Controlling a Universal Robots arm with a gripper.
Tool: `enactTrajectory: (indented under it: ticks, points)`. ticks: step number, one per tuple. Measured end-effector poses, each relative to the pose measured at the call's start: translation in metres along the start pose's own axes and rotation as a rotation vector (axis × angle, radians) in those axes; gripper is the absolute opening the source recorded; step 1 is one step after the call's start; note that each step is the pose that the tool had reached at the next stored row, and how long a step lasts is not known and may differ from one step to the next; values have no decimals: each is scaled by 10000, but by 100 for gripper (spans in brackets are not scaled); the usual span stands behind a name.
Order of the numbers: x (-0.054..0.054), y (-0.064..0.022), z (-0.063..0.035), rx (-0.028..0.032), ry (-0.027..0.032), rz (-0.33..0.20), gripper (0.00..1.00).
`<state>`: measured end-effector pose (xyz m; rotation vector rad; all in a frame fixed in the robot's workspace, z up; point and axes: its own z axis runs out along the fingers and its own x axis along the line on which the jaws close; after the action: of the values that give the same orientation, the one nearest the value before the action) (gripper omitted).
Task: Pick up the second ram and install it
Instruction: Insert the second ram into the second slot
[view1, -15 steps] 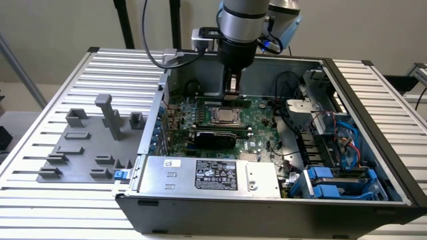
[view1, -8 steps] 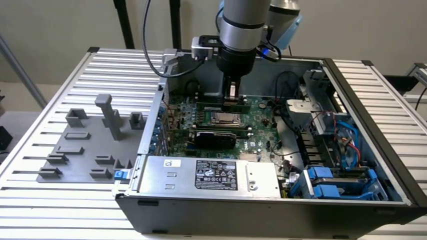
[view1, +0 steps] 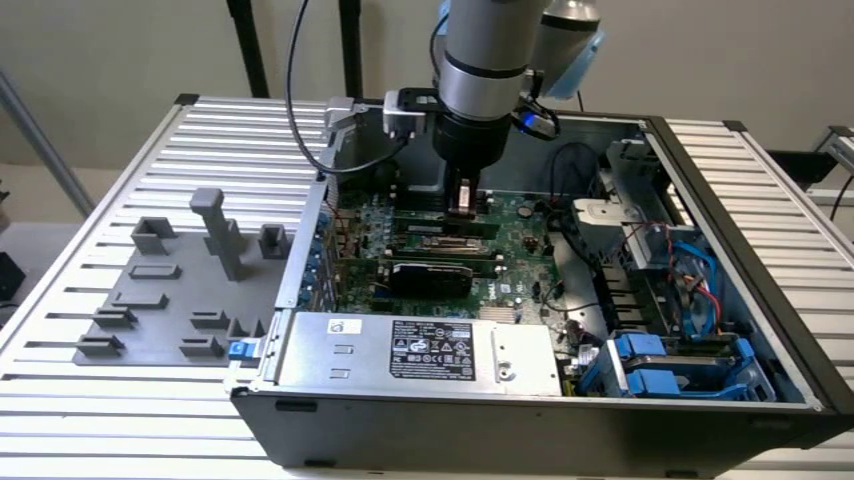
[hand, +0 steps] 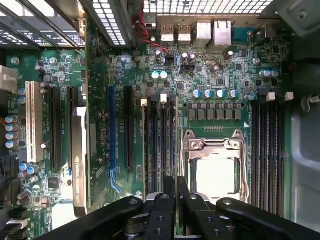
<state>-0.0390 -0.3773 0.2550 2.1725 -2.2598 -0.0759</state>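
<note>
Black gripper (hand: 175, 182): pinched nearly shut, apparently on a thin memory stick (view1: 462, 207) held edge-on.
Memory stick: upright under the tips, just above the slots, not yet seated.
Slots (hand: 164, 145): match stick edge lengthwise to a free slot; keep vertical, no tilt.
White latches (hand: 163, 98): confirm swung open before pressing.
Green board (hand: 225, 75): press straight, evenly; avoid flexing.

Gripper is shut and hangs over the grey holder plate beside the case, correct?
Not the plate. The exterior view shows the gripper shut, but over the motherboard inside the open case. The grey holder plate lies apart, on the exterior view's left.
</note>
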Motion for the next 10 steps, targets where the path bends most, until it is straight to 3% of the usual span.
enactTrajectory:
  ticks: [10]
  points:
    - [31,-15,181,20,-1,0,13]
